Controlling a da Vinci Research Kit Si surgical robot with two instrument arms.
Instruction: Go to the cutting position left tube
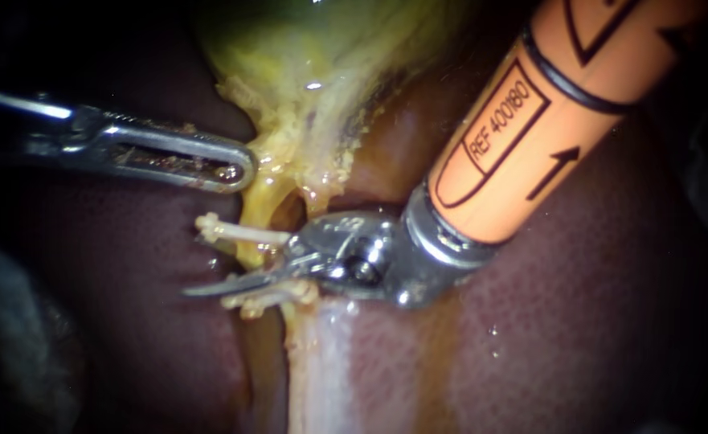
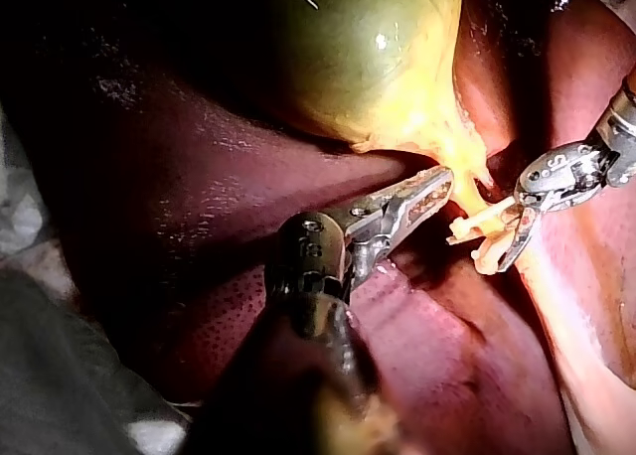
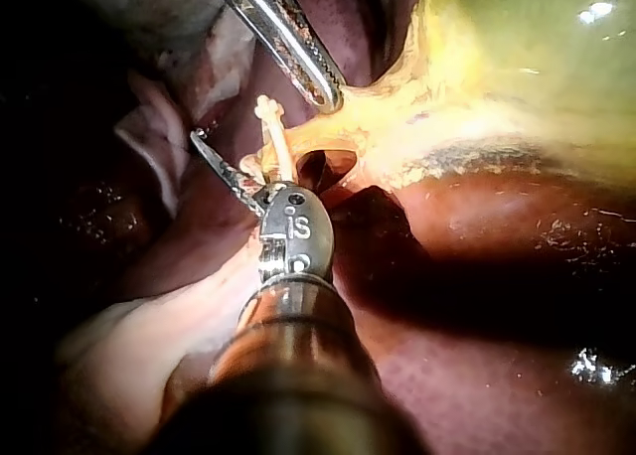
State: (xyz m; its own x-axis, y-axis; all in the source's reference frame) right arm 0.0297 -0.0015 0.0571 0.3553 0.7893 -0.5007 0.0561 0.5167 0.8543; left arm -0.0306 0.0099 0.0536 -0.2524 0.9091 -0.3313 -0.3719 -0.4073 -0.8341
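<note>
**My two instruments, tips close together near the centre of the endoscope view.**

My left instrument [image 1: 237,170] enters from the left, nearly level. Its long, windowed jaws lie together and are closed at the tip on a fold of tissue [image 1: 277,153]. In the left wrist view the jaws angle off the line of the arm. My right instrument [image 1: 245,273] slants in steeply from the upper right on an orange-sleeved shaft [image 1: 546,120]. It ends in a metal wrist [image 1: 370,257], bent so that its thin blades point leftward. The blades stand apart: one shows at full length, the other is largely hidden. The two tips are near but not touching, the left above the right.
</note>
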